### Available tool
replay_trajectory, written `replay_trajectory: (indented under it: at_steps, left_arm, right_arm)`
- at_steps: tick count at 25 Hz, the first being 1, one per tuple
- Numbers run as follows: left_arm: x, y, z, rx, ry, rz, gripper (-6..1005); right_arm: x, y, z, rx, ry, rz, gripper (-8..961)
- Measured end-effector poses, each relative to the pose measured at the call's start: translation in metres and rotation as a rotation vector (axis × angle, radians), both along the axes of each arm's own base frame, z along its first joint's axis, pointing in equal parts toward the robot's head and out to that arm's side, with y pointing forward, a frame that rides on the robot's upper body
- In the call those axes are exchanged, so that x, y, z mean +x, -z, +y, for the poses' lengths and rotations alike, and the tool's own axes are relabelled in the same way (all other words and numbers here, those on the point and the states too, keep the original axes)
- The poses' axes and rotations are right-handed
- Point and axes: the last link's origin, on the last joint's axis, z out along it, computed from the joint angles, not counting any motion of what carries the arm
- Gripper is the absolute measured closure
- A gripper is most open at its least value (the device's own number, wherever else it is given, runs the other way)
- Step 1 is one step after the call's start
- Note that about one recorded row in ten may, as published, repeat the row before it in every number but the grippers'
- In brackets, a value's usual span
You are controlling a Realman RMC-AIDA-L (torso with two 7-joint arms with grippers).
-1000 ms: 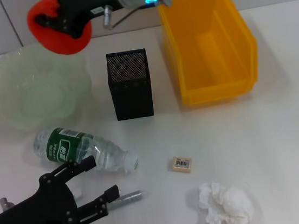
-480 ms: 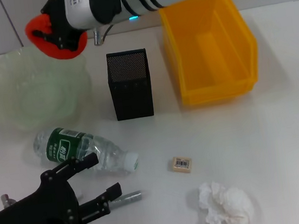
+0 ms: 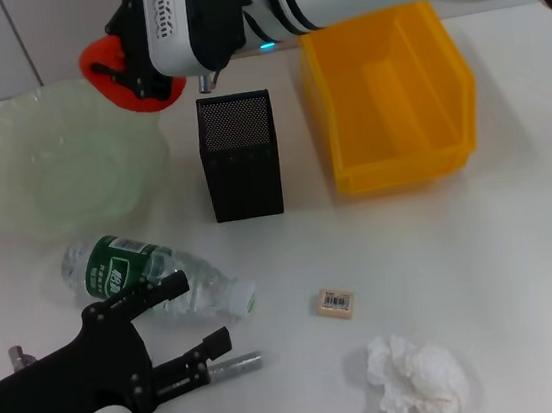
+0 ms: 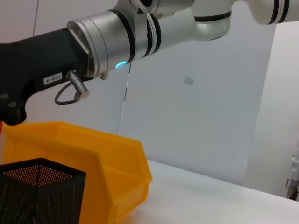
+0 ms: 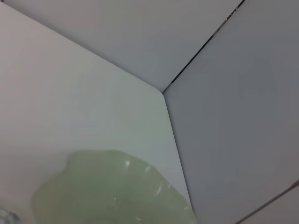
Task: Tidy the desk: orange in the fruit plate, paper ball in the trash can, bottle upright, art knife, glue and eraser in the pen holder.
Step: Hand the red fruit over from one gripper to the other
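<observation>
A white desk [image 3: 525, 267] stands against pale grey wall panels [image 5: 243, 116].

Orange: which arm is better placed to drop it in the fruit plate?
Right. The right gripper is shut on the orange, up at the far right edge of the fruit plate. The left gripper is open, near the front table edge beside the lying bottle.

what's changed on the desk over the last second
The right gripper, shut on the orange, shifted right, staying above the fruit plate far rim. The left gripper edged toward the bottle. Pen holder, trash can, eraser, paper ball unchanged.
</observation>
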Motion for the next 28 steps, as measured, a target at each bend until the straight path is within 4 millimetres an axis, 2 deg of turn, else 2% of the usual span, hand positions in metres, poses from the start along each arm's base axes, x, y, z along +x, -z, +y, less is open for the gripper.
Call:
replay_trajectory:
  at_steps: [8, 12, 14, 15, 16, 18, 21, 24, 25, 28]
  left_arm:
    - [0.003, 0.002, 0.004, -0.001, 0.008, 0.002, 171]
    - [0.003, 0.000, 0.007, 0.020, -0.005, -0.008, 171]
    - [0.004, -0.001, 0.010, 0.038, -0.021, -0.030, 171]
    - [0.004, -0.001, 0.010, 0.038, -0.021, -0.030, 171]
    - [0.005, -0.002, 0.012, 0.056, -0.037, -0.053, 172]
    - [0.007, -0.008, 0.023, 0.162, -0.124, -0.188, 172]
    - [0.013, -0.007, 0.028, 0.175, -0.133, -0.233, 172]
    - [0.024, -0.002, 0.034, 0.145, -0.091, -0.227, 172]
    - [0.026, -0.001, 0.036, 0.144, -0.085, -0.225, 172]
    - [0.030, -0.001, 0.042, 0.154, -0.080, -0.231, 171]
  right_arm:
    - [0.001, -0.002, 0.000, 0.003, 0.004, 0.018, 900]
    - [-0.005, -0.015, -0.007, 0.004, 0.040, 0.162, 900]
    - [-0.007, -0.033, -0.012, 0.024, 0.063, 0.262, 900]
    - [-0.006, -0.056, -0.021, 0.058, 0.081, 0.359, 900]
    - [-0.006, -0.056, -0.021, 0.058, 0.081, 0.359, 900]
    - [-0.003, -0.081, -0.034, 0.081, 0.099, 0.455, 900]
    - [0.003, -0.109, -0.059, 0.055, 0.117, 0.609, 900]
    - [0.016, -0.130, -0.079, -0.003, 0.140, 0.751, 901]
    - [0.026, -0.143, -0.092, -0.058, 0.143, 0.832, 901]
    - [0.035, -0.151, -0.101, -0.104, 0.142, 0.893, 902]
